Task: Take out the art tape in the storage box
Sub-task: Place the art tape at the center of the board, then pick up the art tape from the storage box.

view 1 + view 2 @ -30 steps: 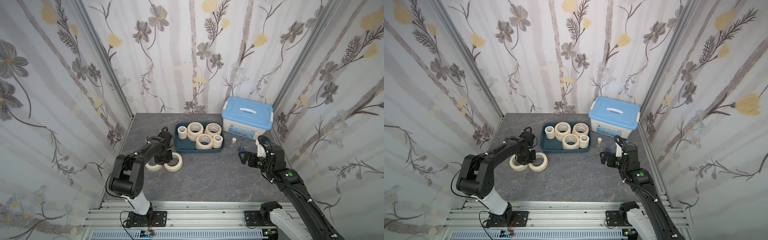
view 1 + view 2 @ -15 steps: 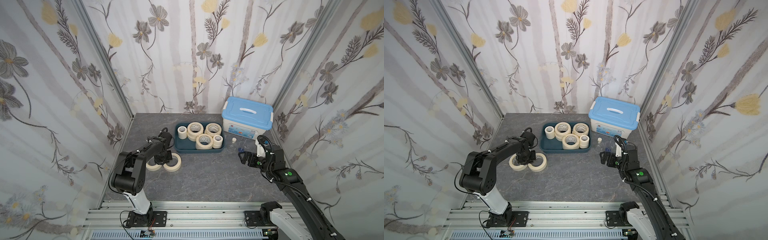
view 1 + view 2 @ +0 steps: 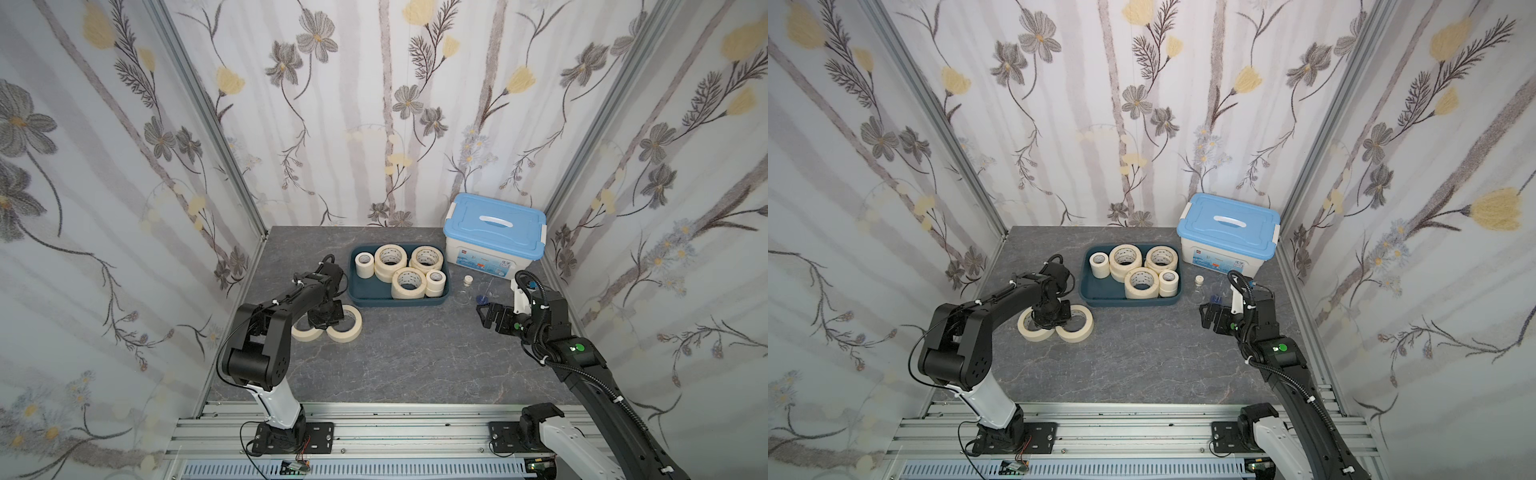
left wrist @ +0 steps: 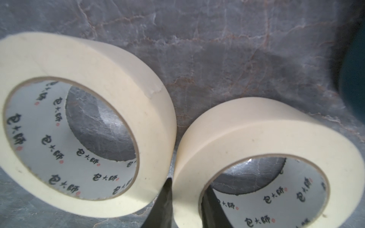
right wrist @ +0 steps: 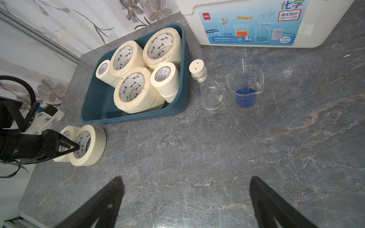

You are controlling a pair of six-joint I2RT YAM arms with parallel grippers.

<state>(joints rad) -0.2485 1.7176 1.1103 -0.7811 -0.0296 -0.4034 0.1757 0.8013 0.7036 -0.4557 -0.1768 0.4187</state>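
Nearest me, the right jaws hang spread wide over bare tabletop on the right side; in the right wrist view both black fingers stand far apart with nothing between them. A little farther in on the left, the left jaws point down at two large rolls of art tape lying flat on the tabletop and touching each other, the left roll and the right roll, seen in both top views. In the left wrist view one finger sits in the gap where the two rolls meet and the other inside the core of the right roll, so the jaws straddle that roll's wall; I cannot tell whether they are pinching it or have let go. Just beyond those rolls sits the storage box, with the rest of the art tape stacked in its far and right part; its near-left floor is bare. To the right of the box stand a stoppered glass flask and a clear beaker with something blue at its bottom. Farthest back, by the right wall, is the white tub with a blue lid.
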